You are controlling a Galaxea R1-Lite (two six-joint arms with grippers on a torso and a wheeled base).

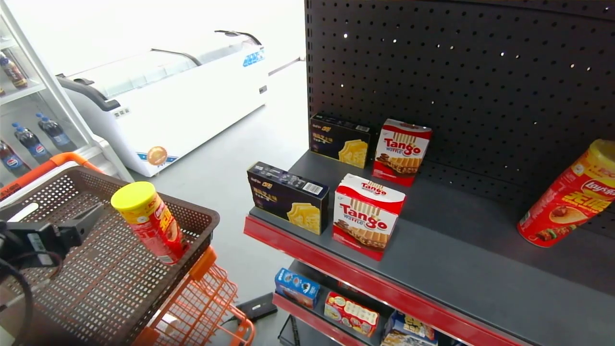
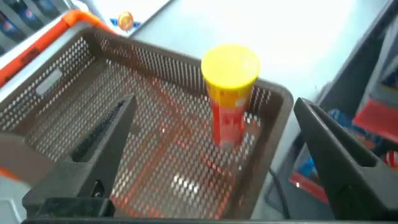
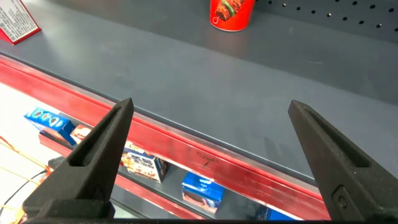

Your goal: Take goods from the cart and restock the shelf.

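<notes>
Chip can (image 1: 150, 222), yellow-lidded: found standing slightly tilted against the wall of the cart's brown basket (image 1: 204, 212) on the shelf side, not yet taken up. Its restocking is therefore judged outstanding, while a like can (image 1: 567, 197), two wafer boxes (image 1: 365, 216) and two dark boxes (image 1: 287, 197) are already set on the shelf (image 1: 456, 254), where much bare board is seen. Left tool (image 2: 214, 118): held spread wide above the basket, short of the chip can, nothing gripped or touched; right tool (image 3: 211, 107): spread wide, empty, held over the shelf's bare front edge.

Left gripper (image 2: 214, 104) with jaws spread wide, right gripper (image 3: 211, 104) with jaws equally wide apart
</notes>
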